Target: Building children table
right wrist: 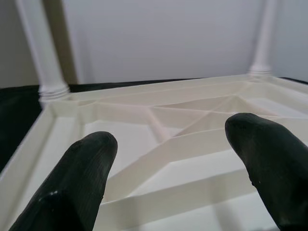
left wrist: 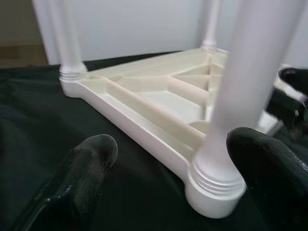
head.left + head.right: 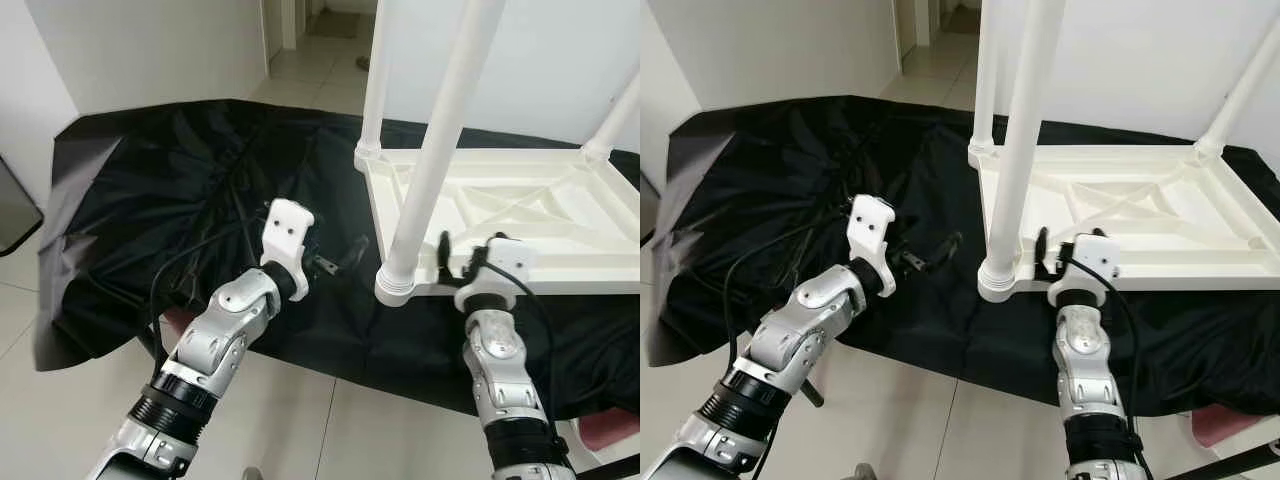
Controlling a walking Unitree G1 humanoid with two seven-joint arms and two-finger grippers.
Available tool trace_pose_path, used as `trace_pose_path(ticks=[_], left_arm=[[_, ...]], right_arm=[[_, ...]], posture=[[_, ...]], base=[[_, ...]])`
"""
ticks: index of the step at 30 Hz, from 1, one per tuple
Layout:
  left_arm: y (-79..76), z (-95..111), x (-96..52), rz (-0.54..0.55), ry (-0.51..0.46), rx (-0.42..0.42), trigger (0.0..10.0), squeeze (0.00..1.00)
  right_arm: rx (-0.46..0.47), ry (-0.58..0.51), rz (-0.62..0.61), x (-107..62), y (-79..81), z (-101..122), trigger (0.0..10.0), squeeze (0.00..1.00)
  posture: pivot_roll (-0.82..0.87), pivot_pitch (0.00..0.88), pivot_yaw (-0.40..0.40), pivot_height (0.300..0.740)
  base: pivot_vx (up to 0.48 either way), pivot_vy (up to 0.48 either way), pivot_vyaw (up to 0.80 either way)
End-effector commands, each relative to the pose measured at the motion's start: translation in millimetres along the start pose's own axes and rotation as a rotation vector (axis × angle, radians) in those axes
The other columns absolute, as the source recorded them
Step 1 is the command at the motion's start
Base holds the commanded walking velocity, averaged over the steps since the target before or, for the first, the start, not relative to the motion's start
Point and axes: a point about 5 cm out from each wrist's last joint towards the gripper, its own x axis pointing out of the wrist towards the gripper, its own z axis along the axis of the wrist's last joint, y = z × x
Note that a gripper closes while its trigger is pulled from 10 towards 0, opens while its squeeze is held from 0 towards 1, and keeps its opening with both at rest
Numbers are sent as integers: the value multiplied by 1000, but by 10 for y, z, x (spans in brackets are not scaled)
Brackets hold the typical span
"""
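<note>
The children's table (image 3: 520, 200) lies upside down on the black-draped worktop (image 3: 150, 190), three legs fitted. Left gripper (image 3: 335, 258) and right gripper (image 3: 1043, 255) flank the near leg (image 3: 430, 160), fingers wide, empty. Advisable: grasp low, near the socket, then twist squarely.

Bare black cloth (image 3: 180, 190) spreads wide on the robot's left, open to a gripper. On the right, the upturned white plastic tabletop (image 3: 520, 215) blocks passage, its round white legs (image 3: 440, 150) rising at the corners.

No legible text or labels
</note>
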Motion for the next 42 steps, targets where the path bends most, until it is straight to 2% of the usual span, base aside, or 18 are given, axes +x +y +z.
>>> trace_pose_path(ticks=[1,7,11,17,19,21,31,35,37,39,42], left_arm=[[-230,-65,-28,-390,28,7,10000,0],[-373,-133,32,-449,48,-6,10000,0],[-393,-140,53,-452,50,-9,10000,0],[-477,-160,214,-455,57,-6,10000,0],[-477,-160,214,-455,57,-6,10000,0],[-490,-167,303,-444,66,-14,10000,0],[-493,-148,397,-426,61,-12,10000,0],[-462,-104,541,-361,59,-11,10000,0],[-462,-104,541,-361,59,-11,10000,0],[-466,-68,635,-323,52,-8,10000,0],[-475,-51,673,-311,49,-6,10000,0]], right_arm=[[-15,-11,-64,-34,-74,13,10000,0],[-38,21,-134,-103,-175,-31,10000,0],[-35,25,-135,-113,-173,-34,10000,0],[-33,32,-139,-150,-166,-23,10000,0],[-33,32,-139,-150,-166,-23,10000,0],[-32,33,-137,-159,-158,-13,10000,0],[-33,37,-133,-168,-155,-5,10000,0],[-31,42,-125,-170,-138,-1,10000,0],[-31,42,-125,-170,-138,-1,10000,0],[-28,45,-122,-169,-125,-2,10000,0],[-26,46,-122,-172,-120,-1,10000,0]], posture=[[-4,49,43,740],[-14,58,39,740],[-16,59,38,740],[-27,59,34,740],[-27,59,34,740],[-37,58,32,740],[-44,58,28,740],[-40,59,26,740],[-40,59,26,740],[-40,59,26,740],[-34,63,29,740]], base=[[0,0,0],[0,0,0],[0,0,0],[0,0,0],[0,0,0],[0,0,0],[0,0,0],[0,0,0],[0,0,0],[0,0,0],[0,0,0]])
